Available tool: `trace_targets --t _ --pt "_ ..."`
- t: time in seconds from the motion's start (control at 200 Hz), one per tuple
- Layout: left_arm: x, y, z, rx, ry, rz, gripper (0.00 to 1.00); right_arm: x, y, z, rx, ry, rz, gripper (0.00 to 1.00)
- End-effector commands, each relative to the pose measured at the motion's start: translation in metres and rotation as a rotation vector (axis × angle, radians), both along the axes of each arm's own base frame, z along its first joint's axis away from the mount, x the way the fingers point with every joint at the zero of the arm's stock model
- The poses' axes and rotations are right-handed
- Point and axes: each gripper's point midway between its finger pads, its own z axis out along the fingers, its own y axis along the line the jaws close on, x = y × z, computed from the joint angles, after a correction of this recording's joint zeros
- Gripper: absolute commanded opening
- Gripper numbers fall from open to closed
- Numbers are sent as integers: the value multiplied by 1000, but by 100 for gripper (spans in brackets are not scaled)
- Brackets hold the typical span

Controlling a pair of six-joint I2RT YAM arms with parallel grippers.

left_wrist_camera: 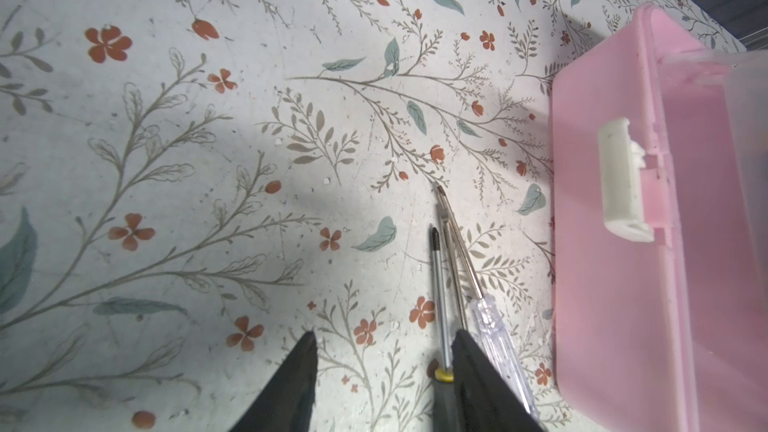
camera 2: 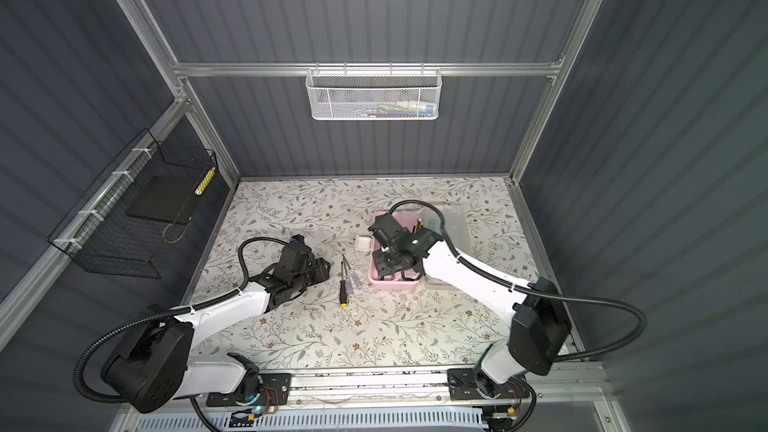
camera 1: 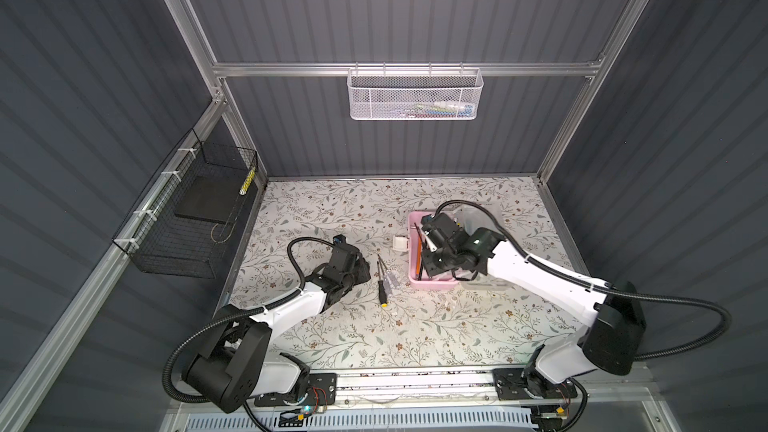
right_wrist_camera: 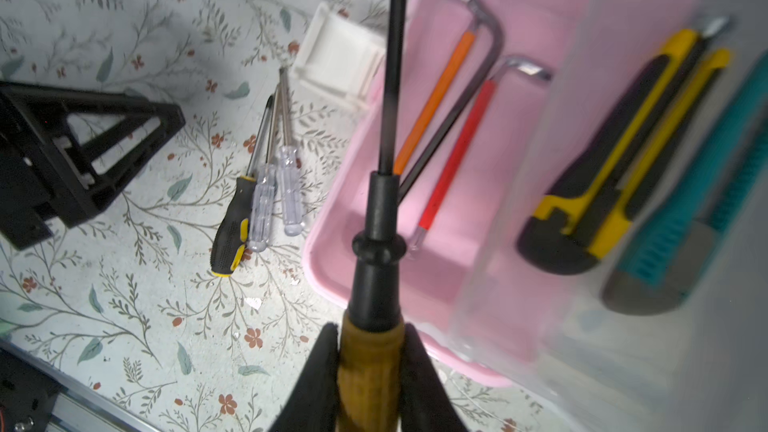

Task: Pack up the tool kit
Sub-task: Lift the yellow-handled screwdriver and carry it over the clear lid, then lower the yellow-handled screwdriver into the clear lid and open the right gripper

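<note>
**A:** Entry one, the tool kit. Location?

**B:** Tool kit (camera 1: 432,283): pink base (right_wrist_camera: 436,280), open, on the right half of the floral table (camera 1: 332,334). The frosted clear lid (right_wrist_camera: 582,367) lies along the side away from the left arm. A white latch (right_wrist_camera: 336,60) sits on the wall facing that arm.

**A:** Contents?

**B:** In the pink base there are three L-shaped hex keys: an orange-sleeved hex key (right_wrist_camera: 436,97), a red-sleeved hex key (right_wrist_camera: 457,151) and a plain black hex key (right_wrist_camera: 453,122). With the frosted plastic are a yellow-and-black utility knife (right_wrist_camera: 602,184) and a teal utility knife (right_wrist_camera: 681,243). I cannot tell whether they lie under it or in it.

**A:** Items outside the box?

**B:** Three, side by side on the table, just beside the latch wall: a black-and-yellow screwdriver (right_wrist_camera: 230,234), a clear-handled screwdriver (right_wrist_camera: 262,205) and a second clear-handled screwdriver (right_wrist_camera: 291,193).

**A:** Right gripper?

**B:** Right gripper (right_wrist_camera: 370,338): jaws clamped on the amber-handled screwdriver (right_wrist_camera: 378,218), black shaft forward, over the pink base. I cannot tell whether the screwdriver touches the box.

**A:** Left gripper?

**B:** Left gripper (left_wrist_camera: 384,340): jaws about half apart, gripping nothing, low over the table. The black-and-yellow screwdriver's shaft runs just inside one finger (left_wrist_camera: 469,367).

**A:** Fixtures?

**B:** White mesh basket (camera 1: 415,97) on the back rail, black wire basket (camera 1: 187,218) on the left wall.
</note>
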Motion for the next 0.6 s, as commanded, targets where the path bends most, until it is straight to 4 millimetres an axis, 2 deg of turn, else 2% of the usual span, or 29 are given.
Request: trace_targets --t 0.0,0.11,0.205,0.465,0.595 --pt "6 3 9 19 -28 -1 54 14 -60 10 -62 -33 -114 8" --pt "9 0 9 10 -33 -11 54 25 -105 10 -78 -42 -207 4" --pt "14 -5 11 8 -33 -27 54 30 -123 3 -74 -33 -245 4" --pt "16 -8 9 -2 -33 -35 54 37 -134 -23 -110 11 -296 5" --pt "16 -8 8 0 -31 -40 54 40 -135 -32 -120 18 -304 11"
